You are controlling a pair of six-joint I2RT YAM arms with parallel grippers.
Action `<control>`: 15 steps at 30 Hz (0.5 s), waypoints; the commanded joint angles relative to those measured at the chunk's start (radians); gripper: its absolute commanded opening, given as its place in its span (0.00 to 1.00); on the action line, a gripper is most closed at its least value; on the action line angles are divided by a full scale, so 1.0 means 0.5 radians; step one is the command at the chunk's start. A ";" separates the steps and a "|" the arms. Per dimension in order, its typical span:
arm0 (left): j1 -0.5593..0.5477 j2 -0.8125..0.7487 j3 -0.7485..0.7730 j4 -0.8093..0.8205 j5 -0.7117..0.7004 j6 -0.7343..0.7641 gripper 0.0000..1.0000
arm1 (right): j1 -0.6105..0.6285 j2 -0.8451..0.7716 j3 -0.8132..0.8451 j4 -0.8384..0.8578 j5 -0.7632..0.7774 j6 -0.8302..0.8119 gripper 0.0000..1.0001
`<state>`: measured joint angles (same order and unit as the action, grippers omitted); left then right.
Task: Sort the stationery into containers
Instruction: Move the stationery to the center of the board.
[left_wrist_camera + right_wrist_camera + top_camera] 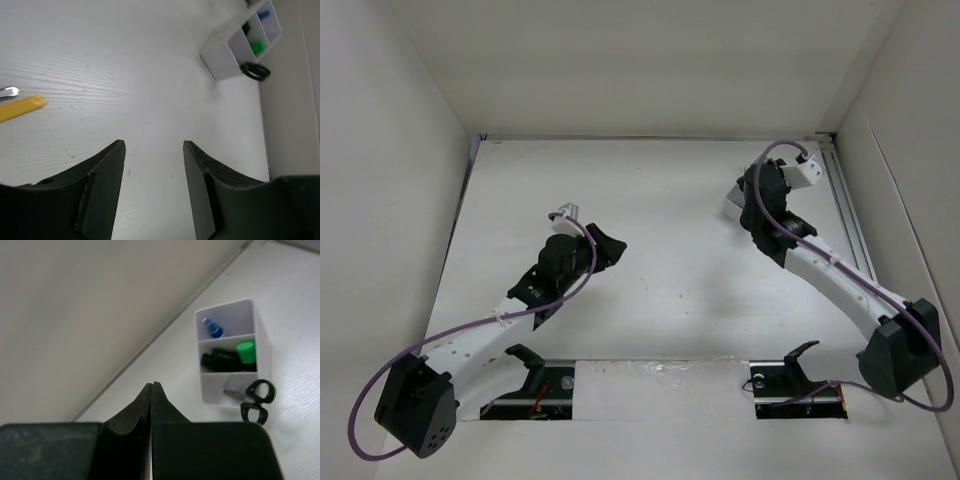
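The left claw (pixel 154 145) is spread, the right claw (pixel 152 386) pressed together; nothing is gripped. One scissors (pixel 251 402) and one green highlighter (pixel 245 351) are lodged in one bin (pixel 215 394) at one o'clock.

White bin (pixel 214 390); inside it a blue pen (pixel 213 330), green highlighter (pixel 245 351) and black marker (pixel 220 359); at its mouth, scissors (pixel 256 400) with black handles, silver blades; away from the bin, a yellow pen (pixel 22 107) on the white grained table (pixel 125 60).
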<state>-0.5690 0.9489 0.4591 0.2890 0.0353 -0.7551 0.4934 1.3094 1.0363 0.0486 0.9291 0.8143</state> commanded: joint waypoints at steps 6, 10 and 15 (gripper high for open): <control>0.015 -0.014 0.318 -0.581 -0.843 -0.499 0.53 | 0.062 -0.293 -0.176 -0.116 -1.032 0.071 0.00; 0.141 0.133 0.318 -0.645 -0.822 -0.616 0.55 | 0.105 -0.293 -0.198 -0.116 -1.152 0.093 0.00; 0.221 0.271 0.392 -0.826 -1.031 -0.754 0.51 | 0.127 -0.293 -0.290 -0.058 -1.177 0.132 0.00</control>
<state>-0.4660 1.0679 0.5976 -0.0452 -0.3794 -1.0588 0.5514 1.1824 0.9161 -0.0143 0.3897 0.8581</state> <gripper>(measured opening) 0.511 0.010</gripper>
